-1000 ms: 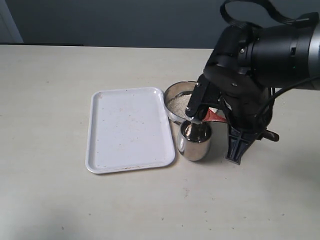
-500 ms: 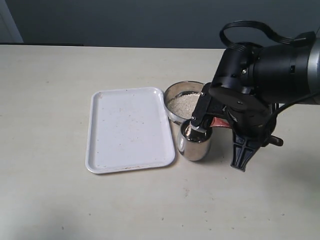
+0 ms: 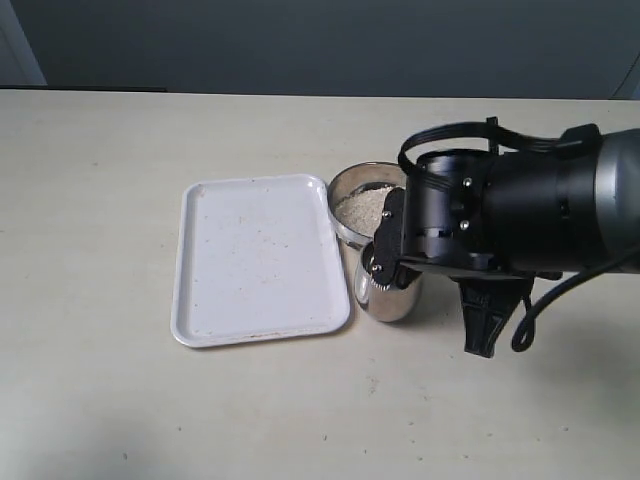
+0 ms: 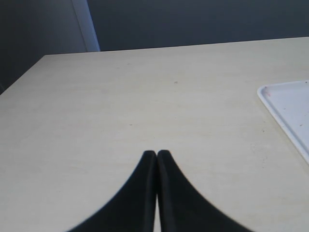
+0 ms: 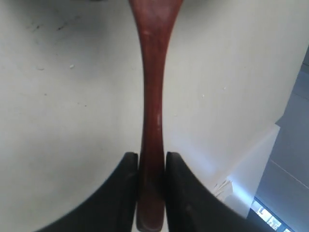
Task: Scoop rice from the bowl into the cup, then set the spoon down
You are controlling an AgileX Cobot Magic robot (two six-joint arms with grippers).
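Note:
The steel bowl [image 3: 345, 185] holds white rice [image 3: 360, 205] just right of the tray. In front of it stands the steel cup [image 3: 388, 298], its top covered by my right arm. My right gripper [image 5: 151, 158] is shut on the slim handle of the reddish-brown spoon [image 5: 152, 87]. The spoon's oval end runs out of the right wrist view, and the arm hides the whole spoon in the exterior view. One dark finger [image 3: 479, 325] points down to the right of the cup. My left gripper [image 4: 156, 153] is shut with nothing in it, over bare table.
A white rectangular tray [image 3: 255, 255] with a few specks lies left of the bowl and cup; its corner [image 4: 289, 104] shows in the left wrist view. The pale tabletop [image 3: 120, 380] stretches around them. A black cable loops above the right arm.
My right arm has rolled and sunk lower over the cup. The red bit of spoon seen beside the cup before is now hidden behind the arm. Tray, bowl and cup have not moved.

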